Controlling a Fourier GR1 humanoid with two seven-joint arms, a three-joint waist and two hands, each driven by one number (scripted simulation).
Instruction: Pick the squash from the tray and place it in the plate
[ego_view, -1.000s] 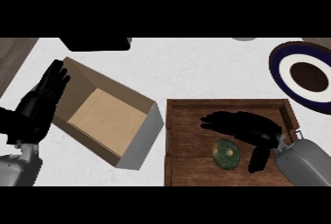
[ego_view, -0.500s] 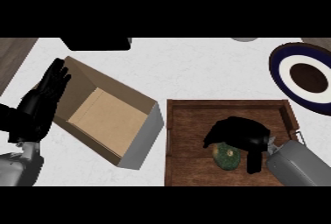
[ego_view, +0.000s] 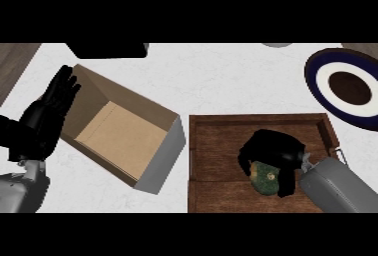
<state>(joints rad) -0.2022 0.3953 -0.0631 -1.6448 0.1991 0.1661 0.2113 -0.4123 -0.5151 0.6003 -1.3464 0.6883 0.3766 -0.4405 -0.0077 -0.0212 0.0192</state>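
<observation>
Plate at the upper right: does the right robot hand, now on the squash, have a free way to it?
Probably yes. The right robot hand is curled over the squash in the tray; only the tray's rim and bare counter lie toward the plate.

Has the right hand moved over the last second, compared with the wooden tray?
Yes. The right hand has curled down over the squash, shifting slightly toward the left side of the tray.

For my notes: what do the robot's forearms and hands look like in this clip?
Both forearms are plain light grey, smooth, rounded casings. The left forearm enters at the lower left, the right forearm at the lower right. Each ends in a matte black hand with slim fingers and a thumb: left hand, right hand. No cables, sleeves or markings show.
</observation>
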